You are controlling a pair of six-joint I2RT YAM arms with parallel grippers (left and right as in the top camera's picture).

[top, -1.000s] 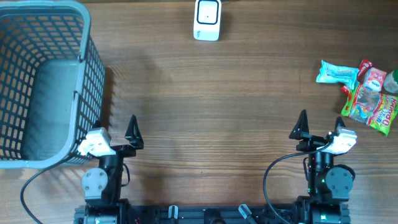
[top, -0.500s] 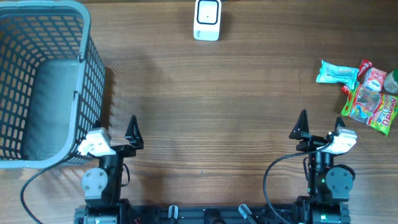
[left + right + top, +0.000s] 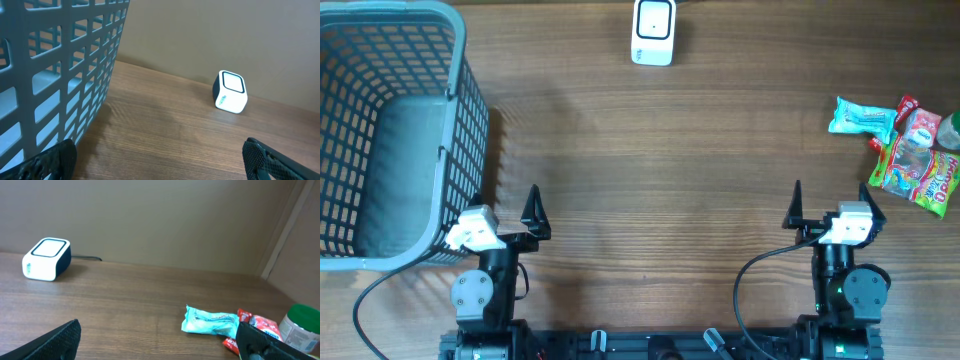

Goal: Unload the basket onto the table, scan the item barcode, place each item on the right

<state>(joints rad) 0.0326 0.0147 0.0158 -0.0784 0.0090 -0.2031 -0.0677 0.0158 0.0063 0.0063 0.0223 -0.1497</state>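
The white barcode scanner (image 3: 653, 30) stands at the table's far edge; it also shows in the left wrist view as the scanner (image 3: 231, 92) and in the right wrist view as the scanner (image 3: 46, 259). The items lie at the far right: a teal packet (image 3: 863, 117) (image 3: 212, 321), red packets (image 3: 910, 118) (image 3: 254, 324), a colourful gummy bag (image 3: 920, 180) and a green-lidded jar (image 3: 300, 326). My left gripper (image 3: 500, 208) (image 3: 160, 167) and right gripper (image 3: 832, 202) (image 3: 160, 347) both rest open and empty at the near edge, the right one close to the items.
A large grey plastic basket (image 3: 460, 120) (image 3: 55, 75) fills the left side, right beside my left gripper. Bare wooden table (image 3: 660, 160) lies between the grippers and the scanner. A beige wall stands behind the table.
My right gripper has turned slightly to the left, its wrist camera shifting left with it. The left arm, the items and the scanner have not moved.
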